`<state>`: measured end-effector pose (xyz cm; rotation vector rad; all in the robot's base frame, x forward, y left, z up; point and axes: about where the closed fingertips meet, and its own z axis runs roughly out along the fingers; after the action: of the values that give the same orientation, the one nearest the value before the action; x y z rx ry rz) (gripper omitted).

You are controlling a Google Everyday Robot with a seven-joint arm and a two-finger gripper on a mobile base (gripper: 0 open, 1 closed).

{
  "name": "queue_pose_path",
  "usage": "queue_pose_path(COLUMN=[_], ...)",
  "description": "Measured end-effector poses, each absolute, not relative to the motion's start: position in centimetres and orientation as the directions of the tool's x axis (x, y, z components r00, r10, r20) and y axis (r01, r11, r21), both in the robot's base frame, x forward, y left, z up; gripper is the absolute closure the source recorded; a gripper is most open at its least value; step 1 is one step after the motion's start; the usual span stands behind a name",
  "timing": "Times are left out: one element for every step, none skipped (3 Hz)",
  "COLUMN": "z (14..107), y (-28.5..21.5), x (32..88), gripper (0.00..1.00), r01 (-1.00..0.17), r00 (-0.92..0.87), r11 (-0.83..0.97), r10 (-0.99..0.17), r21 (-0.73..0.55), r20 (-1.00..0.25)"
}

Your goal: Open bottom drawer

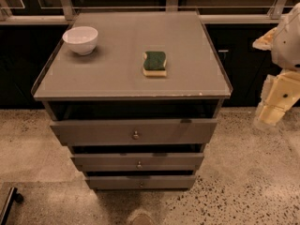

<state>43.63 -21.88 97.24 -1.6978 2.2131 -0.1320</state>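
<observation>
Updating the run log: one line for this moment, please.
gripper: right of cabinet, apart from it | bottom drawer: untouched

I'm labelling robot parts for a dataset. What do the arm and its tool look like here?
The arm is a smooth, rounded white shell at the view's right edge. Below it, right of the grey cabinet, is the tool: blocky, cream-yellow, with a small dark dot on its side. No cables show.
</observation>
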Motion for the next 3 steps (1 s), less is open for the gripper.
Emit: queue_pose_path(z=[95.1, 89.9, 80.5], y=[-21.9, -21.2, -19.6], x=[42.3, 39.4, 37.6], gripper=[0.00, 0.00, 0.00], r01=[-0.909, -0.909, -0.928], r00=[-0.203, -0.174, -0.161], r11=[0.278, 0.286, 0.303], r10=[-0.946, -0.921, -0.852], r21=[-0.310, -0.302, -0.218], r20=[-0.253, -0.348, -0.499])
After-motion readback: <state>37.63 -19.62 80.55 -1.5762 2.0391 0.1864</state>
